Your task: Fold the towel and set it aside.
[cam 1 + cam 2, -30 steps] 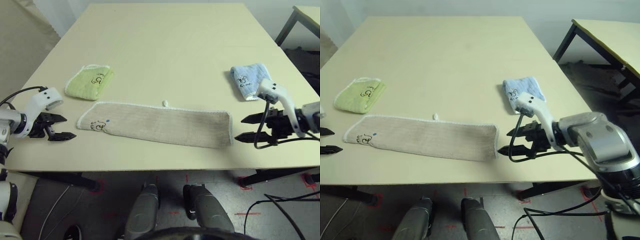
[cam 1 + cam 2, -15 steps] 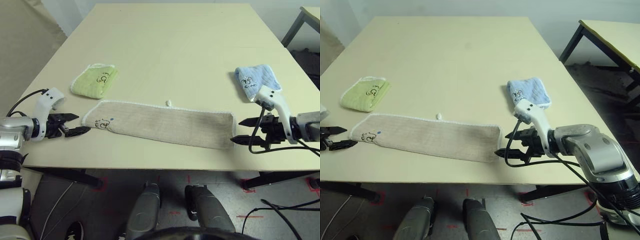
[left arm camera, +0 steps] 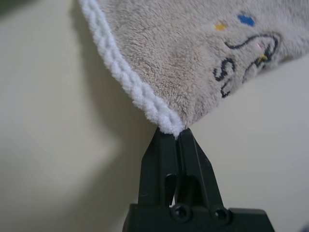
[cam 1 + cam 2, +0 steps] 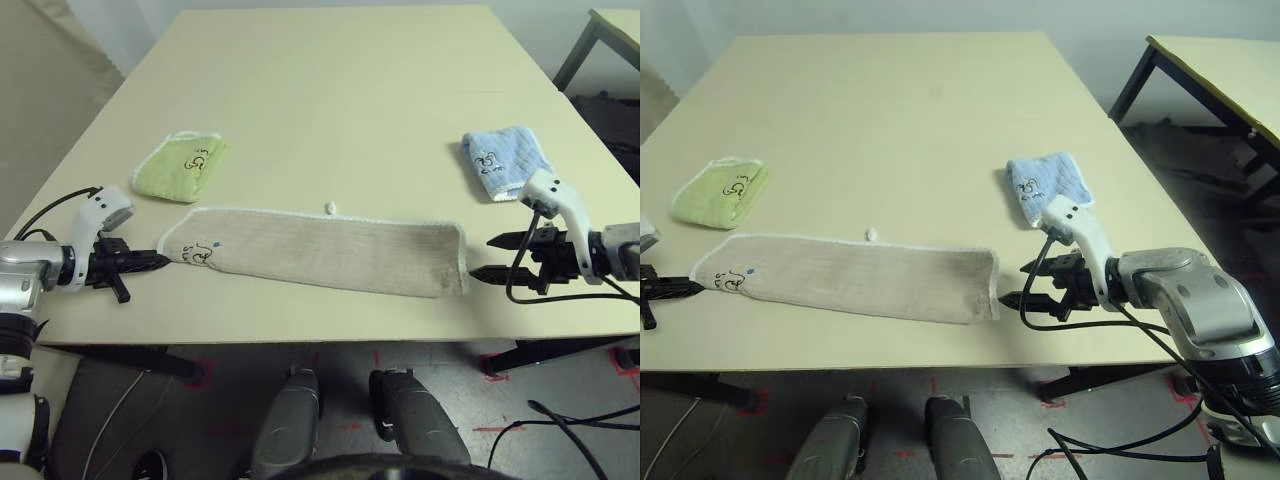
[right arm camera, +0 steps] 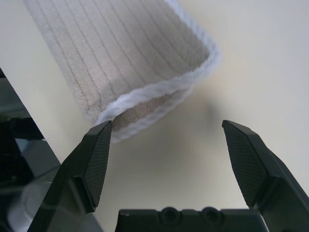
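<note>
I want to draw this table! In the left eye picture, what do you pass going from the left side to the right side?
Left gripper → light green towel → small white loop → light blue towel → right gripper. The long beige towel stretches between the two grippers.

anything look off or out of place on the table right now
Nothing is spilled or damaged. The one oddity: the beige towel lies at a slant, not square to the table edge. The green towel and blue towel lie neatly folded.
</note>
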